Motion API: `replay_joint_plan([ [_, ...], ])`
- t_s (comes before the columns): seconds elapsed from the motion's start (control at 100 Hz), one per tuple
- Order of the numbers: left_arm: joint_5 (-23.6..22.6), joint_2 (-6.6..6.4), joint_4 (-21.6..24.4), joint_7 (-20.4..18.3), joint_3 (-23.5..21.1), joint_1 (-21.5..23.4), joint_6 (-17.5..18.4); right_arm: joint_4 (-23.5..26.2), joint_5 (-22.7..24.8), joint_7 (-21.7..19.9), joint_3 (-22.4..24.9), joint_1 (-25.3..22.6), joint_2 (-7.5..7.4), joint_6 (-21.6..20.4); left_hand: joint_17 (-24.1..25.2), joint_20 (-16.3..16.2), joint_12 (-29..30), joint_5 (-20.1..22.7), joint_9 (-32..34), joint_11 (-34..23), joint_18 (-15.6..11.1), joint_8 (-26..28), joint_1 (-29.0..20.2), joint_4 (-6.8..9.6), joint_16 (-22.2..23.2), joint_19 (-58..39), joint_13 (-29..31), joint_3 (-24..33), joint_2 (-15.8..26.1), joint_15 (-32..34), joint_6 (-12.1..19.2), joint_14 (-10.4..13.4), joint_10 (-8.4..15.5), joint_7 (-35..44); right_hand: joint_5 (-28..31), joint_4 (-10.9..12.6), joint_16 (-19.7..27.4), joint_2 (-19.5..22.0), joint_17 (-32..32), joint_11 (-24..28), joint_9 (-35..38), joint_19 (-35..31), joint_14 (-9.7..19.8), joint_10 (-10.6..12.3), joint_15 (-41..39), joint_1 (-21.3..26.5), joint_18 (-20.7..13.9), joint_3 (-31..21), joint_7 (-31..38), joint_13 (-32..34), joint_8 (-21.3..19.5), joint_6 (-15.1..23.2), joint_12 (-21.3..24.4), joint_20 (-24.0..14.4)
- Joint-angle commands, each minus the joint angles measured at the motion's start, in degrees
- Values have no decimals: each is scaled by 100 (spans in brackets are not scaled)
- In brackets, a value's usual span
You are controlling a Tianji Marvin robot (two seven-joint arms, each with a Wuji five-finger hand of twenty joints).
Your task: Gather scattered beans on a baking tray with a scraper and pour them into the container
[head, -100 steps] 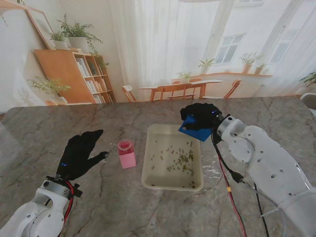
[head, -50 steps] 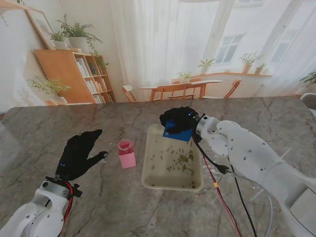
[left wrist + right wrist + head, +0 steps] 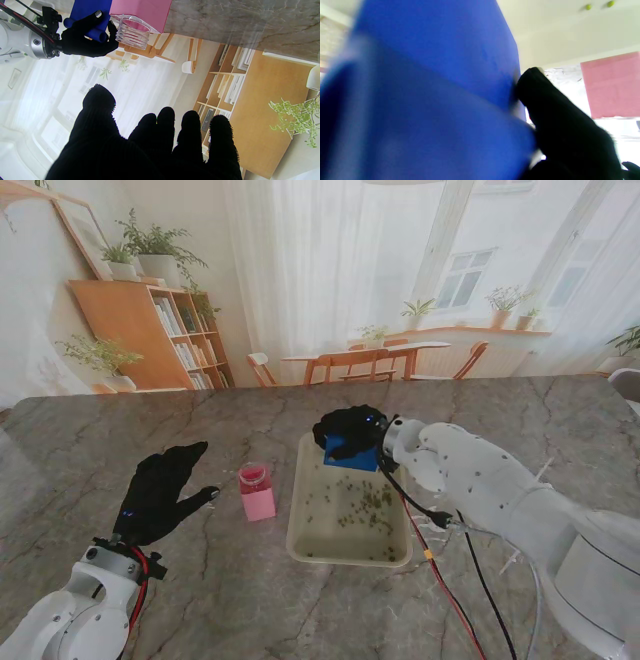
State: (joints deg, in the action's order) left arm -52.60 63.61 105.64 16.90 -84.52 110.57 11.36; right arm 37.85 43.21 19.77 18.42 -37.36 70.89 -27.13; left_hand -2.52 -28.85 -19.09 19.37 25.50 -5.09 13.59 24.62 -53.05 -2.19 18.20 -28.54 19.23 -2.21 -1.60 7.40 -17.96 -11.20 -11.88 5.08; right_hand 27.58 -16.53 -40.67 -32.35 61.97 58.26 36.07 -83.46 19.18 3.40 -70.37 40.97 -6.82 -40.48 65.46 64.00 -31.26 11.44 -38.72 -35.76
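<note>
So the right hand [image 3: 348, 432] is wrapped around the blue scraper [image 3: 353, 451], fingers closed on its rolled top edge, and it's sitting over the far left corner of the tray [image 3: 298, 520]. From the stand view I honestly can't tell if the blade edge is touching the tray floor or just hanging above it. In the right wrist view the scraper [image 3: 432, 75] fills most of the frame and is blurry, with one black finger [image 3: 545, 100] pressed on its side and a couple of green beans [image 3: 598, 5] visible on the pale tray beyond. The beans [image 3: 362, 505] are loosely spread over the middle and right of the tray, a thicker bunch toward the right side, a few strays by the near wall. The pink container [image 3: 257, 491] stands upright on the marble table [image 3: 90, 440] just left of the tray, not touching it; the left wrist view shows its clear threaded mouth [image 3: 132, 35] open. The left hand [image 3: 165, 490] is well left of the container, palm down with fingers spread and holding nothing, thumb pointing toward the container. Red and black cables [image 3: 440, 565] trail off the right arm onto the table past the tray's right side.
</note>
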Motion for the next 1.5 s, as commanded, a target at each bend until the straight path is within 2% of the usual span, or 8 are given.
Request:
replay_joint_plan([
  [0.0, 20, 21, 17, 19, 15, 30, 8, -30, -35, -115, -38, 4, 33, -26, 14, 151, -115, 115, 77, 8, 3, 71, -202, 30, 41, -54, 61, -5, 239, 49, 22, 98, 140, 51, -180, 268, 84, -49, 21, -137, -168, 71, 24, -35, -202, 53, 99, -260, -215, -119, -28, -106, 63, 104],
  [0.38, 27, 18, 13, -5, 32, 20, 11, -97, -116, -333, -53, -104, -66, -163, 8, 148, -116, 123, 80, 7, 0, 72, -201, 30, 41, -56, 72, -5, 238, 50, 31, 110, 147, 54, -220, 940, 218, 184, -357, -771, -425, 281, -367, -346, -12, -662, 490, -600, -1698, -463, -519, -357, 280, 190],
  [0.56, 42, 14, 2, -38, 56, -3, 22, -108, -139, -438, -46, -123, -114, -177, 4, 148, -117, 132, 90, 4, 9, 73, -203, 30, 43, -54, 86, -5, 234, 54, 27, 102, 142, 57, -294, 962, 296, 155, -393, -1183, -502, 322, -386, -503, 146, -587, 412, -638, -2310, -468, -575, -449, 441, 242],
  [0.66, 44, 13, -5, -41, 64, -11, 28, -64, -141, -482, 26, -152, -149, -99, 8, 150, -117, 131, 92, 4, 10, 72, -194, 29, 44, -51, 87, -7, 239, 54, 30, 102, 154, 55, -134, 936, 545, 84, -148, -1251, -298, 488, -189, -493, 551, -200, 18, -795, -2344, -219, -746, -499, 517, 441],
  [0.76, 55, 14, -12, -39, 71, -20, 36, -68, -140, -488, 63, -156, -168, -89, 3, 149, -116, 126, 92, 6, 8, 71, -173, 27, 43, -51, 92, -12, 242, 53, 35, 106, 147, 53, 165, 256, 596, 103, -145, -1151, 81, 801, -151, -313, 822, 617, 25, -274, -1234, -166, -56, -346, 482, 444],
  [1.0, 84, 16, -16, -50, 83, -35, 47, 190, -60, -634, 357, -284, -323, -71, 6, 150, -115, 128, 96, 6, 16, 70, -161, 28, 45, -43, 105, -5, 247, 56, 33, 90, 147, 52, 474, 557, 942, 629, -566, -1418, 541, 1498, -747, -356, 1757, 1799, 550, 69, -909, -439, 310, -318, 371, 709],
  [1.29, 97, 14, -12, -71, 88, -42, 59, 672, 121, -935, 855, -523, -554, -96, -2, 148, -114, 139, 108, 5, 33, 70, -141, 25, 48, -36, 126, -11, 239, 59, 37, 81, 141, 55, -210, 843, 990, 761, -778, -2272, -156, 1636, -905, -703, 2192, 1661, 640, -409, -2866, -493, -278, -783, 730, 925],
  [1.49, 113, 12, -15, -99, 100, -54, 65, 851, 183, -1088, 1054, -632, -640, -168, -4, 146, -112, 141, 101, 9, 27, 69, -151, 27, 60, -28, 141, -3, 249, 69, 38, 79, 140, 55, -820, 646, 1013, 372, -730, -2509, -588, 1634, -856, -842, 2481, 1379, 348, -445, -3929, -342, -332, -1095, 999, 998],
])
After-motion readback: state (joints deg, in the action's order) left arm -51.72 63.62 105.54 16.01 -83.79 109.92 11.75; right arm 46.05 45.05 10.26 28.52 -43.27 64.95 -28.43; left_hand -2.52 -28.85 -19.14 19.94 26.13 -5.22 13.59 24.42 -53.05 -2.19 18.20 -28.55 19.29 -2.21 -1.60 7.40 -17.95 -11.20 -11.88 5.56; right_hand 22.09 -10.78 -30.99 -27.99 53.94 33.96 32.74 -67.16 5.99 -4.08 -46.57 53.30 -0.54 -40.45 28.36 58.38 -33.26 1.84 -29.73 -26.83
